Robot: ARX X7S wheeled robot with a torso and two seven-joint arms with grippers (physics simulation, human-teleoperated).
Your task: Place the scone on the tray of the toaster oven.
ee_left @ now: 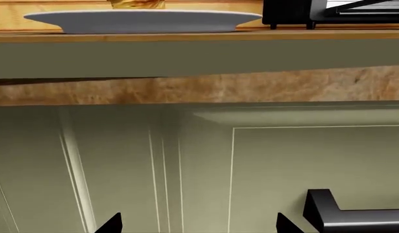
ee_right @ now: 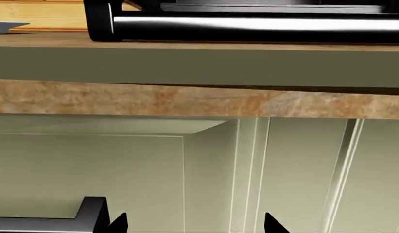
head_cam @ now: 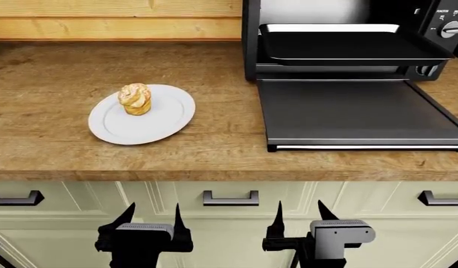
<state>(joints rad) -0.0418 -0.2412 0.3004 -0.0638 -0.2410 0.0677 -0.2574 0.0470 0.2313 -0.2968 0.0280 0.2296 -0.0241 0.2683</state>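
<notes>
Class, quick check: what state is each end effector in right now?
Left end effector: open, holding nothing, below the counter edge.
Right end effector: open, holding nothing, also below the counter.

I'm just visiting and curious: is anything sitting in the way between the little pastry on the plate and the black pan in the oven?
Nothing visible does. The scone sits on the white plate; bare countertop lies between it and the toaster oven. The door is folded down and the tray is slid out, empty.

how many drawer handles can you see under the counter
3 in the head view: one at the left edge, one in the middle, one at the right edge. More may lie outside the frame.
</notes>
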